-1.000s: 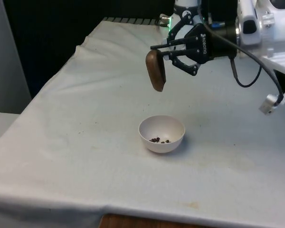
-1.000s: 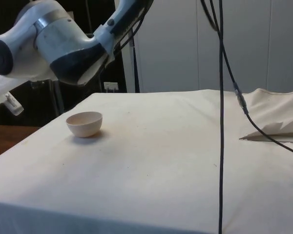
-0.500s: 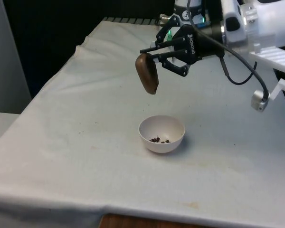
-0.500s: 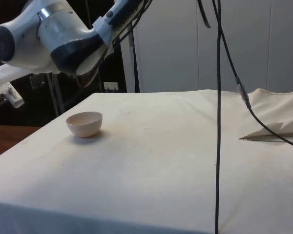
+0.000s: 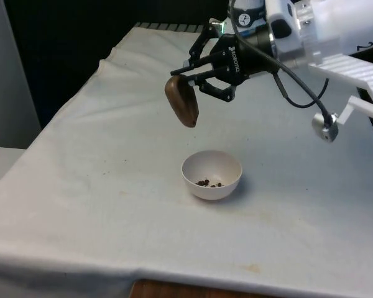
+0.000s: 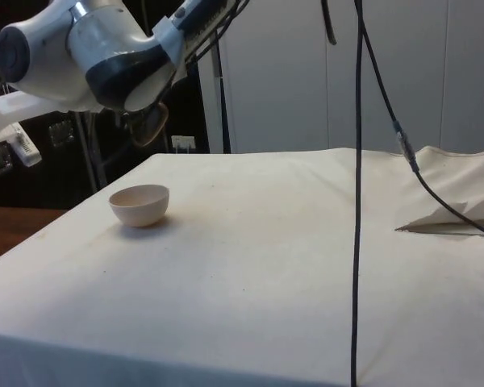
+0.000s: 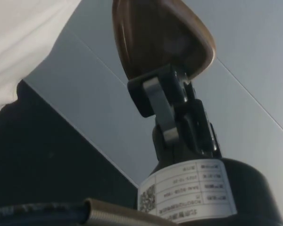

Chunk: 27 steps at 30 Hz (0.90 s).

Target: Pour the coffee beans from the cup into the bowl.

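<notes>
The gripper (image 5: 188, 73) is in the air above the table (image 5: 99, 186), over the part toward the near edge, about as far back as the bowl. Its two fingers (image 7: 162, 106) are closed narrow on the rim of the brown cup (image 5: 181, 101), so the cup hangs from the fingertips and is held clear of the cloth. The cup is tipped strongly: in the front view its mouth faces toward the front view's right. In the wrist view one finger lies against the inside of the cup's wall, the other finger is behind the wall. In the side view the cup (image 6: 151, 123) shows under the arm, higher than the bowl.

The white bowl (image 5: 211, 174) stands upright on the cloth, below the cup and a little toward the front view's right of it, nearer to the table's near edge than to the far edge. The cup and the bowl do not touch. Some dark coffee beans (image 5: 209, 183) lie at the bottom of the bowl.

The white cloth has faint brownish stains around the bowl. In the side view a black cable (image 6: 357, 201) hangs down in front of the table, and the cloth is bunched at the far right corner. Behind the table there are pale panels and a dark area.
</notes>
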### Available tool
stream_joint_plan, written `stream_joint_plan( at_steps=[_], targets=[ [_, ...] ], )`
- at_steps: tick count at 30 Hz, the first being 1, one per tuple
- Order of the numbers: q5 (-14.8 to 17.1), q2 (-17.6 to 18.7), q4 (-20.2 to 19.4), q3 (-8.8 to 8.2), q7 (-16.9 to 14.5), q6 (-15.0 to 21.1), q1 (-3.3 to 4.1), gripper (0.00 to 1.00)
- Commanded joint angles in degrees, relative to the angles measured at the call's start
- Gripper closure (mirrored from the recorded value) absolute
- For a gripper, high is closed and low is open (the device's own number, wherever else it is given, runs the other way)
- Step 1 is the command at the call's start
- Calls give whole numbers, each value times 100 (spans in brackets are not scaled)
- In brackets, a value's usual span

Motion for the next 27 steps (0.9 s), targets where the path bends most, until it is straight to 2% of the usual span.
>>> stream_joint_plan(
  at_steps=[1,2,3,4,10,13,14,15,18,22,23,24,27],
  targets=[
    [52,-46,-46,40,-34,126,-80,100],
    [86,-52,-46,23,-40,160,-86,100],
    [74,-23,0,-46,-11,69,-17,100],
    [126,-63,-46,0,-46,189,-92,100],
    [372,-103,-40,-126,-74,407,-138,100],
    [487,-115,-34,-183,-86,498,-143,100],
    [447,-92,0,-229,-57,390,-80,100],
    [550,-115,-29,-206,-86,550,-155,100],
    [670,-109,-23,-246,-80,619,-132,100],
    [825,-97,-6,-258,-80,710,-143,100],
    [796,-92,0,-304,-63,630,-92,100],
    [859,-97,-6,-264,-80,728,-138,100],
    [957,-97,-6,-292,-80,802,-138,100]
  ],
)
